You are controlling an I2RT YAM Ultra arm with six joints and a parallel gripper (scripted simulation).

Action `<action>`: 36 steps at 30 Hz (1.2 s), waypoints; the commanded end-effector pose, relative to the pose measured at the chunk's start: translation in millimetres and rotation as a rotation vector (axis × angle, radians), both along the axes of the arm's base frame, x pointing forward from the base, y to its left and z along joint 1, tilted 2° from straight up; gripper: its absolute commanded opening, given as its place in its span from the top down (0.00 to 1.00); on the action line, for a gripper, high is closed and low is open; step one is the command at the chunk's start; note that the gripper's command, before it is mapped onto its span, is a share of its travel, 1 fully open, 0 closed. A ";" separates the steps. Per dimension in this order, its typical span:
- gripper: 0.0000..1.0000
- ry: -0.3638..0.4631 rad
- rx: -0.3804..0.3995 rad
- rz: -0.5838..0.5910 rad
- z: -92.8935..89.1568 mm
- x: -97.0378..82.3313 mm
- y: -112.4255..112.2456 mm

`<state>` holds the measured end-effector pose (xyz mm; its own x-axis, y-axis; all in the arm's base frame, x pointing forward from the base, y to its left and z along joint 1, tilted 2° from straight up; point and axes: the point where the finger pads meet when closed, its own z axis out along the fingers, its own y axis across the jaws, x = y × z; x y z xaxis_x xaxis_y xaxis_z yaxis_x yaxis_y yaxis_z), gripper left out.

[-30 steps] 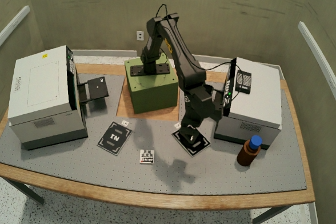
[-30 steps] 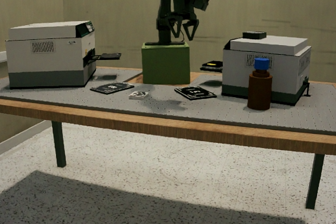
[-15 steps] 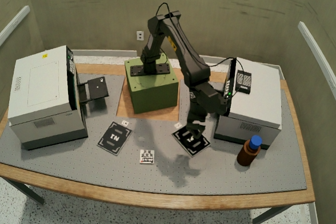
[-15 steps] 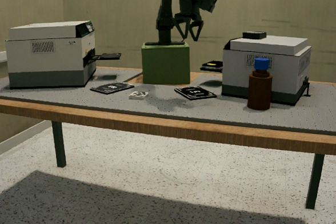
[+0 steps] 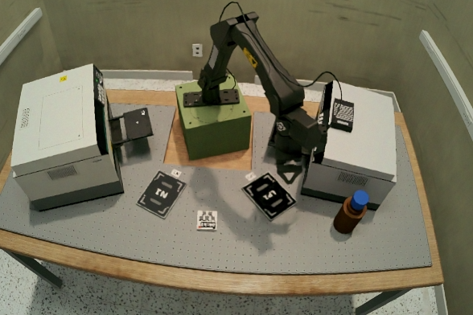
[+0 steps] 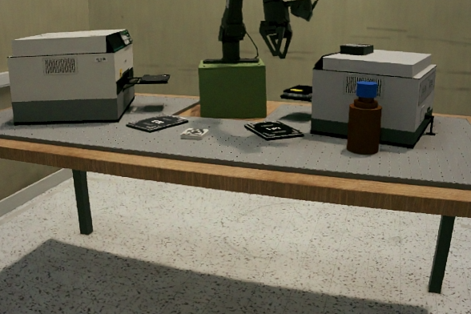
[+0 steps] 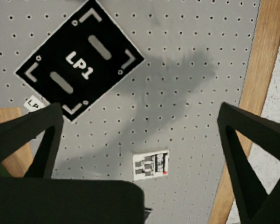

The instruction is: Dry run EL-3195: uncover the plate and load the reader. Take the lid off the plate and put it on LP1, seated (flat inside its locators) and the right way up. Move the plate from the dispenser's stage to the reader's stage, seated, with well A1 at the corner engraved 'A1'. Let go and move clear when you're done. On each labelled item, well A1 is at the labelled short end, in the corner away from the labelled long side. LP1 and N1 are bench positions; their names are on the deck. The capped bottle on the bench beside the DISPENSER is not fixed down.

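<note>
My gripper is open and empty, high above the deck between the green base and the dispenser. A dark item with a yellow mark is on the dispenser's stage; the arm mostly hides that stage in the top view. Lid and plate cannot be told apart. LP1 is a black marked position with nothing on it, at upper left in the wrist view. The reader has its dark stage out, with no plate visible on it.
The brown bottle with blue cap stands upright at the dispenser's front. N1 is left of centre. A small white printed block lies between N1 and LP1. The green base stands behind.
</note>
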<state>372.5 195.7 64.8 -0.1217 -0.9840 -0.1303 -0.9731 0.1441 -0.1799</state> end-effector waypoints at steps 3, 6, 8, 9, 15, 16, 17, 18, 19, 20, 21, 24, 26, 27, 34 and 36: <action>0.00 -0.022 0.006 0.134 13.5 -17.7 16.0; 0.00 -0.037 0.001 0.127 12.1 -24.1 21.8; 0.00 -0.024 -0.006 0.184 11.9 -32.6 26.1; 0.00 -0.036 0.000 0.211 19.8 -31.4 31.6; 0.00 0.010 -0.032 0.290 5.6 -55.3 32.1; 0.00 0.013 -0.037 0.316 4.9 -59.0 33.6; 0.00 0.015 -0.042 0.342 4.5 -62.4 35.2; 0.00 -0.003 -0.036 0.367 10.7 -60.4 40.8; 0.00 0.001 -0.042 0.393 9.6 -64.3 42.1; 0.00 -0.001 -0.041 0.394 3.3 -68.4 43.3; 0.00 -0.002 -0.044 0.393 2.6 -71.7 44.3; 0.00 -0.002 -0.054 0.418 0.3 -82.1 47.5; 0.00 0.001 -0.058 0.470 6.5 -87.7 52.3; 0.00 0.004 -0.062 0.496 4.1 -91.8 53.5; 0.00 0.045 -0.095 0.602 -6.6 -118.0 52.4; 0.00 0.028 -0.094 0.618 -7.4 -121.8 56.8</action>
<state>258.0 244.1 44.1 0.4156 -0.9090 -0.0327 -0.9065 -0.4110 -0.0963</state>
